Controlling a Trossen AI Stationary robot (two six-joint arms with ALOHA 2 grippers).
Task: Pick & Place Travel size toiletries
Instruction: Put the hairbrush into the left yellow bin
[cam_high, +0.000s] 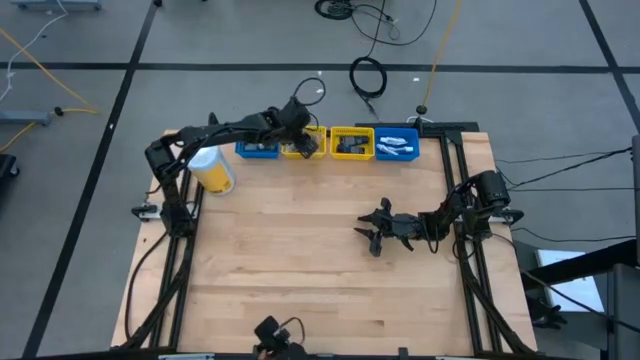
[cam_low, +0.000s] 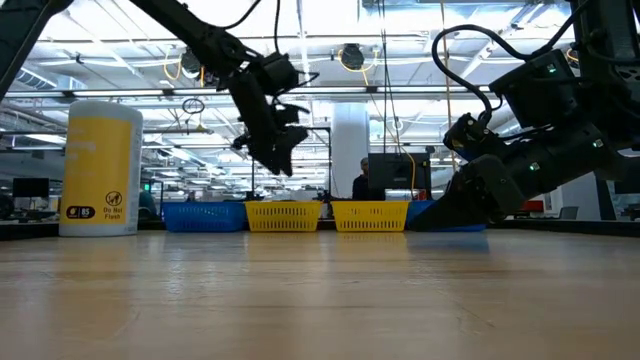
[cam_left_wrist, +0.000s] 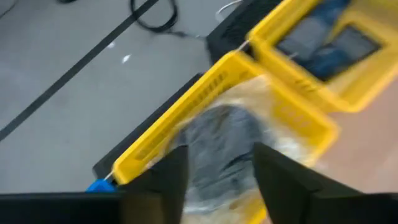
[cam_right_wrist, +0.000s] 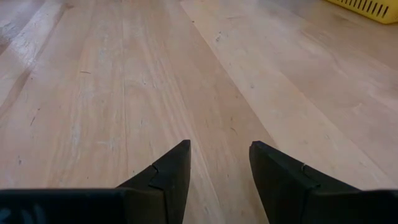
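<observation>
Left gripper (cam_high: 303, 143) is held above the first yellow bin (cam_high: 315, 131) in the row at the table's far edge, with the arm stretched across from the left side so that the fingers hang over the bin's opening. In the left wrist view a grey disc in clear wrap (cam_left_wrist: 217, 143) is seen between the two dark fingers (cam_left_wrist: 168, 177), which stand moderately apart; whether the wrap is actually pinched or already lying loose in the bin cannot be told from the blurred picture. The position suggests a placing step, the item being carried over the bin so that it can drop inside its walls.

A second yellow bin (cam_high: 352, 143) beside it holds dark items, and two blue bins, one at each end of the row ( (cam_high: 257, 149) and (cam_high: 397, 144)), hold other small toiletries, so sorting by kind appears to be intended. The yellow canister (cam_high: 213, 168) is set off to the left, just outside the row.

Right gripper (cam_high: 372, 232) is rested low over the bare wooden table (cam_high: 300, 270), well apart from the bins, its fingers parted and empty, apparently kept out of the left arm's way.
</observation>
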